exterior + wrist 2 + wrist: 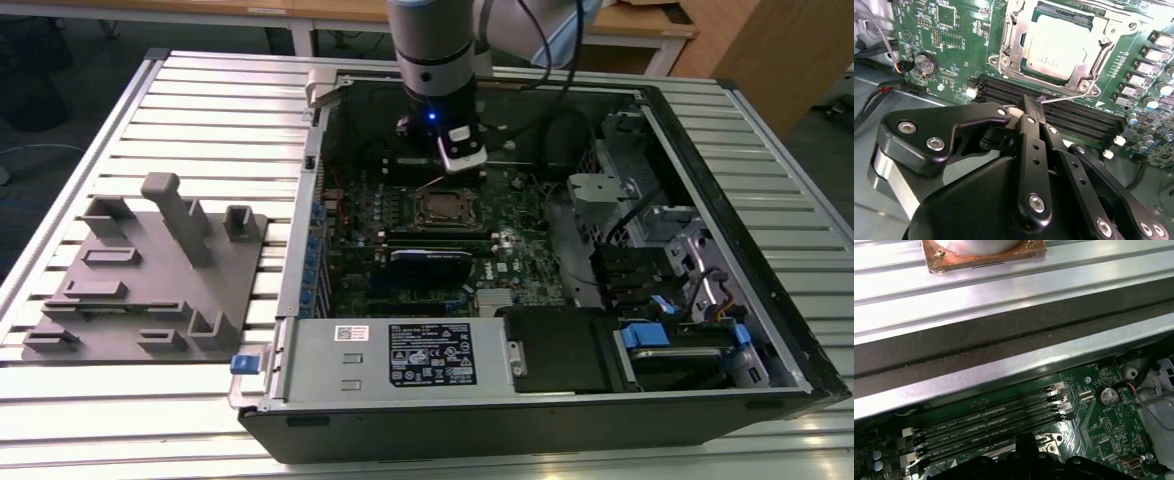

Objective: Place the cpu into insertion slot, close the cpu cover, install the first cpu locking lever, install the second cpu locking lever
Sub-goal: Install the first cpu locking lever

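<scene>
In the second wrist view the gripper (1029,104), its black fingers pressed together, has its tips at the end of a thin silver wire locking lever (1070,96); whether they pinch it is unclear. The lever runs along the insertion slot (1002,61) beside black memory slots (1079,122). Just beyond, the bright silver-white cpu (1056,47) lies flat, framed by the shiny cpu cover (1100,56).

Light comes from above. In the exterior view the slatted tabletop (200,100) shines pale, but the inside of the computer case (741,190) is dim and full of shadow. A small blue light (430,118) glows on the arm (434,50). In the second wrist view the cpu (1056,45) gleams white, and the black tool (1028,105) looks very dark.
</scene>
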`<state>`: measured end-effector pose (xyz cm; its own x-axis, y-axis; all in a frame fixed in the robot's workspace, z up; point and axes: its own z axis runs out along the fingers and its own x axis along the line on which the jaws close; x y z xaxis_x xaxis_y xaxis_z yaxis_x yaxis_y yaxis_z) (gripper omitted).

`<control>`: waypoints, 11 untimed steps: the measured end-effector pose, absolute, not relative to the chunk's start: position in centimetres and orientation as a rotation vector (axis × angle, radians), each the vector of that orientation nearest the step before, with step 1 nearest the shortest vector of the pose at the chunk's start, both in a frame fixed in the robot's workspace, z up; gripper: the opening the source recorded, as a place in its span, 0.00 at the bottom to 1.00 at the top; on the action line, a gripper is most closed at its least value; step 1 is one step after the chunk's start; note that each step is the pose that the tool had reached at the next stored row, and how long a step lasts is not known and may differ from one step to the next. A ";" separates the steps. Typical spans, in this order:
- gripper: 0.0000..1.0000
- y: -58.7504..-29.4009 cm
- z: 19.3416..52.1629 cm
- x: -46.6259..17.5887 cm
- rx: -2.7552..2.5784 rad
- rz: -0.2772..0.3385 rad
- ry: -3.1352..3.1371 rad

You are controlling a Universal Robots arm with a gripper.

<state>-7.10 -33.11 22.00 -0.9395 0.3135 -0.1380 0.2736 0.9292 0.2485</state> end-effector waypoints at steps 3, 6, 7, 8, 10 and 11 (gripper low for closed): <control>0.10 -33.1 21.8 -7.2 0.451 0.341 2.902; 0.10 -33.1 21.7 -7.2 0.456 0.344 2.891; 0.10 -33.1 21.6 -7.2 0.458 0.345 2.888; 0.10 -33.1 21.6 -7.2 0.460 0.348 2.886; 0.10 -33.1 21.5 -7.2 0.463 0.352 2.882; 0.10 -33.1 21.4 -7.2 0.463 0.352 2.880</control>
